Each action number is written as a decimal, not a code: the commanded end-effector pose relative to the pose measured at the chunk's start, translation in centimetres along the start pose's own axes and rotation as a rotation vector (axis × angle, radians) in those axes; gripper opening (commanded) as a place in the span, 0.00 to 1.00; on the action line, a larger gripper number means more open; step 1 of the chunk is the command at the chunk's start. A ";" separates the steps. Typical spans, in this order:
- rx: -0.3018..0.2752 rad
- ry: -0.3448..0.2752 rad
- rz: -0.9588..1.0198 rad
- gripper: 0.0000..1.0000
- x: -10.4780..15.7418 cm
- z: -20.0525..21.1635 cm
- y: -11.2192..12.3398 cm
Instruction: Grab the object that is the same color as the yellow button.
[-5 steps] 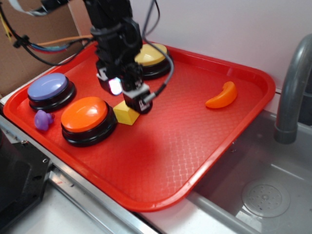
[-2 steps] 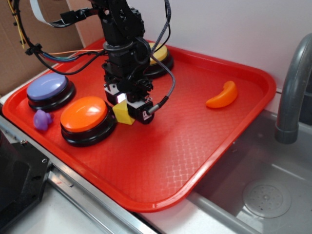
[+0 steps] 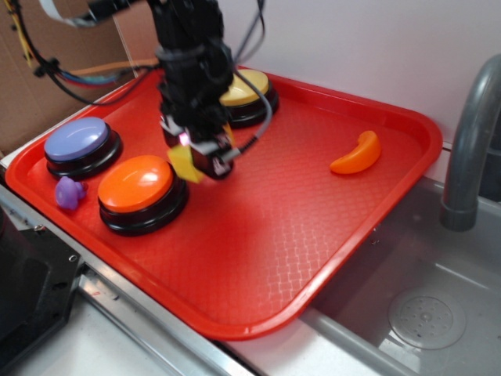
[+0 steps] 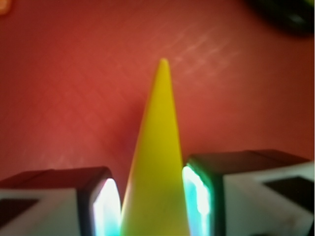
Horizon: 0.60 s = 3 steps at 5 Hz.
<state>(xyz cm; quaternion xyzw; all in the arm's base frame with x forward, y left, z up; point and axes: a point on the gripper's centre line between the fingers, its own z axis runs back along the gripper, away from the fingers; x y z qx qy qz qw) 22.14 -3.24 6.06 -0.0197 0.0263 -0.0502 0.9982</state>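
Gripper (image 3: 190, 159) clamped on yellow wedge (image 4: 155, 162)

Both jaws press the wedge's flat sides, its tip pointing away; wedge (image 3: 184, 163) sits clear of the red tray (image 3: 313, 227), beside the orange button (image 3: 137, 184); yellow button (image 3: 244, 90) stands behind the arm.

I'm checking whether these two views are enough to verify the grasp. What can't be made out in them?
- Exterior view: most of the yellow wedge is hidden behind the gripper, so the jaws' contact is unseen.
- Exterior view: the yellow button is partly covered by the arm.
- Wrist view: the wedge's base is cut off by the bottom edge.
- Wrist view: the tray is blurred, so any gap under the wedge is unclear.
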 end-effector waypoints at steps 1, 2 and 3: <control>0.039 -0.156 -0.087 0.00 -1.8 10.5 0.4; 0.061 -0.226 -0.077 0.00 -3.6 13.3 0.2; 0.003 -0.217 -0.097 0.00 -3.8 13.2 0.0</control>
